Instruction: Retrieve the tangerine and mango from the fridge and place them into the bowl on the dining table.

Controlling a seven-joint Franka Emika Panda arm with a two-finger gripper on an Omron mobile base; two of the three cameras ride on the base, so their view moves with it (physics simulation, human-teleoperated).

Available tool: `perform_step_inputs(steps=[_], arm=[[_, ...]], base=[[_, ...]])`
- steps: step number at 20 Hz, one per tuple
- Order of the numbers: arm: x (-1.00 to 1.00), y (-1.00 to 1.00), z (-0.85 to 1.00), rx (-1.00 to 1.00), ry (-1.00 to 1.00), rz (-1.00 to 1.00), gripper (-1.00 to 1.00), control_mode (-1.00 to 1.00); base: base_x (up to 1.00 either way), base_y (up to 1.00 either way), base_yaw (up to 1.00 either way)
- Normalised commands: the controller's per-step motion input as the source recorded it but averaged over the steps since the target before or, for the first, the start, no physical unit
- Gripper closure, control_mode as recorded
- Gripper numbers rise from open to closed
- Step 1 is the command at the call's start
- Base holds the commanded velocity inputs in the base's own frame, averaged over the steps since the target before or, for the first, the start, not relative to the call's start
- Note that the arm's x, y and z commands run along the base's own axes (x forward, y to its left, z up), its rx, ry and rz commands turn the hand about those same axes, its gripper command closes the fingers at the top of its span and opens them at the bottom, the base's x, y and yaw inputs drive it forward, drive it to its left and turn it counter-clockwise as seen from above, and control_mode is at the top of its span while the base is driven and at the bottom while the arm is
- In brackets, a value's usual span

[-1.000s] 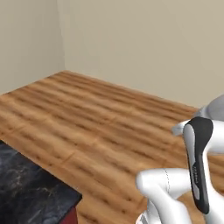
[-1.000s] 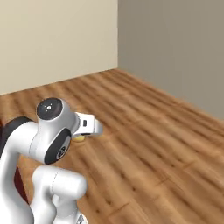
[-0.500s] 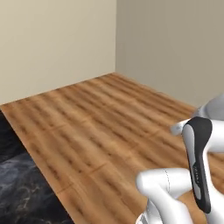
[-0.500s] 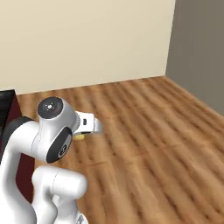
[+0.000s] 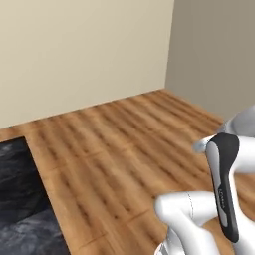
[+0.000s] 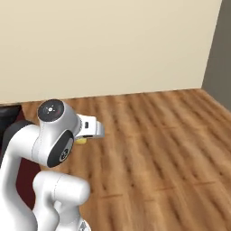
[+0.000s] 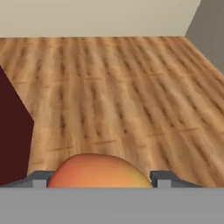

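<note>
While the base faces a bare corner of the room, the mango [image 7: 99, 171] sits between the gripper [image 7: 100, 178] tips at the bottom of the hand view, a rounded orange-red fruit shading to yellow-green on one side; the jaws stand spread wide around it, one grey tip at each flank, pinching it across its width. A sliver of yellow also peeks out under the white hand [image 6: 88, 128] in the right base view. Smooth, waxy skin like this probably slips easily, and ripe flesh would bruise under hard pressure, so a moderate squeeze across the broad middle looks like the safest hold; the fruit likely has some heft and could roll if gripped near an end. Below lies a wood-plank floor [image 7: 122, 96] with a matte grain. At the lower left corner of the left base view shows the dining table [image 5: 22, 209], its top glossy black and marbled, its edge straight.
</note>
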Motion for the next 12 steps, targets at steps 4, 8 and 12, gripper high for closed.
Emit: perform_step_inputs(steps=[4,8,12], arm=[[0.0,0.0,0.0,0.0,0.0,0.0,1.0,1.0],[0.0,0.0,0.0,0.0,0.0,0.0,1.0,1.0],[0.0,0.0,0.0,0.0,0.0,0.0,1.0,1.0]], base=[[1.0,0.0,0.35],[1.0,-0.09,0.44],[1.0,-0.21,0.49]])
